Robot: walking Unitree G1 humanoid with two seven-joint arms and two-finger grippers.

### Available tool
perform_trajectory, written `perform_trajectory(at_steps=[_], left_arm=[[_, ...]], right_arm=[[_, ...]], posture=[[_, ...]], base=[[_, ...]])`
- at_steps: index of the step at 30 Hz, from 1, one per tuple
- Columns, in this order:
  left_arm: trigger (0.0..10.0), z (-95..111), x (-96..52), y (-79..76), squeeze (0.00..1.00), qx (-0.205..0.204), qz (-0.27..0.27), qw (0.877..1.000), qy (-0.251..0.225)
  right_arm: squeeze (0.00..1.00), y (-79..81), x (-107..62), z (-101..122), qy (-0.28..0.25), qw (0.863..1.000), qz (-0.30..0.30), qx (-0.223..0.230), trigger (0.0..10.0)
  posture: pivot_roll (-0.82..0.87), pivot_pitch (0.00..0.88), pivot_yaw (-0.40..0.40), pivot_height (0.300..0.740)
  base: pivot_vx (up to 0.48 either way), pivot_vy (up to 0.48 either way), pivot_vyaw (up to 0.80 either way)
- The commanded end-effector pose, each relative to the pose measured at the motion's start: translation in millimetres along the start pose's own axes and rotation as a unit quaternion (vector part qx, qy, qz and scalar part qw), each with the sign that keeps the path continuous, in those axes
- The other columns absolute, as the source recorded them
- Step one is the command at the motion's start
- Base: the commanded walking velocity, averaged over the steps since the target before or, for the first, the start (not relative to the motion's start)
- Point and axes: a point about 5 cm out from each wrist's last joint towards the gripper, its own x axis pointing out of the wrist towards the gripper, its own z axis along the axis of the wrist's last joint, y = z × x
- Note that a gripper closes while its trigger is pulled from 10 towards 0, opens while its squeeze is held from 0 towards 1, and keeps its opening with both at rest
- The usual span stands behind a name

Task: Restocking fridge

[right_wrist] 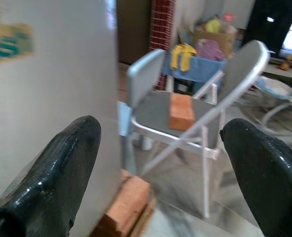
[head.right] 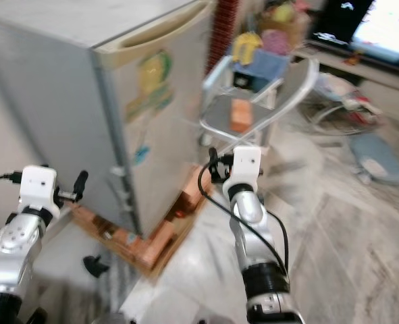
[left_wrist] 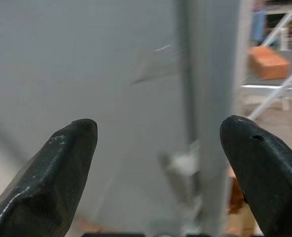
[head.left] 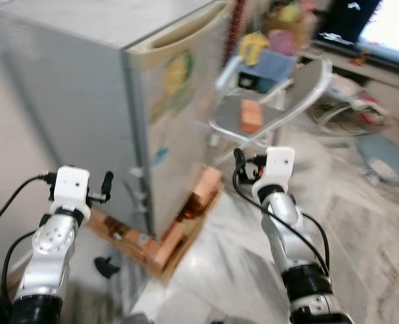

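A grey fridge (head.left: 84, 101) stands with its door (head.left: 179, 121) closed and stickers on the front. On the seat of a grey folding chair (head.left: 300, 94) to its right lies an orange brick (head.left: 251, 116), which the right wrist view looks at directly (right_wrist: 181, 111). My left gripper (head.left: 107, 185) is raised beside the fridge's side wall, open and holding nothing (left_wrist: 158, 148). My right gripper (head.left: 243, 165) hangs open and empty in front of the door's lower corner, short of the chair. The picture is blurred.
The fridge rests on a low wooden and brick base (head.left: 179, 233). A small black object (head.left: 107, 266) lies on the floor near my left arm. Behind the chair are a blue box with toys (head.left: 273, 64) and a television (head.left: 388, 27). A grey cushion (head.left: 381, 155) lies at right.
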Motion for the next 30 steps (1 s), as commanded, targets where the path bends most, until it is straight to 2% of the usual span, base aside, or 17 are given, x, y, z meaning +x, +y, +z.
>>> perform_trajectory(at_steps=[1, 6, 10, 18, 23, 30], left_arm=[[10.0, -2, -2.1, -2.2, 0.00, 0.002, -0.008, 1.000, 0.007], [10.0, -1, -4.9, -5.1, 0.00, -0.007, -0.015, 1.000, -0.007], [10.0, 1, -6.3, -5.9, 0.00, -0.013, -0.019, 1.000, -0.015], [10.0, -2, -10.0, -8.0, 0.00, -0.017, -0.026, 1.000, -0.007], [10.0, -3, -11.8, -6.4, 0.00, -0.035, -0.019, 0.999, 0.000], [10.0, -2, -12.1, -6.0, 0.00, -0.030, -0.020, 0.999, 0.001]], right_arm=[[0.00, 0.7, 0.7, 3, -0.002, 1.000, 0.005, 0.002, 10.0], [0.00, -0.3, -0.1, 4, 0.000, 1.000, 0.003, 0.003, 10.0], [0.00, -1.4, -1.8, 2, 0.006, 1.000, 0.000, 0.004, 10.0], [0.00, -2.8, -3.8, 1, 0.015, 1.000, -0.005, 0.002, 10.0], [0.00, -1.9, -6.3, 0, 0.021, 1.000, -0.005, 0.003, 10.0], [0.00, -1.5, -7.8, 0, 0.028, 1.000, -0.004, 0.003, 10.0]], posture=[[0.17, 0.018, -0.077, 0.740], [0.17, 0.021, -0.075, 0.740], [0.17, 0.024, -0.077, 0.740], [0.17, 0.028, -0.079, 0.740], [0.17, 0.031, -0.081, 0.740], [0.17, 0.039, -0.081, 0.740]], base=[[0.326, 0.352, 0.00], [0.207, 0.383, 0.00], [0.000, 0.000, 0.00], [0.000, 0.000, -0.72], [0.000, 0.000, -0.79], [0.000, 0.000, -0.79]])
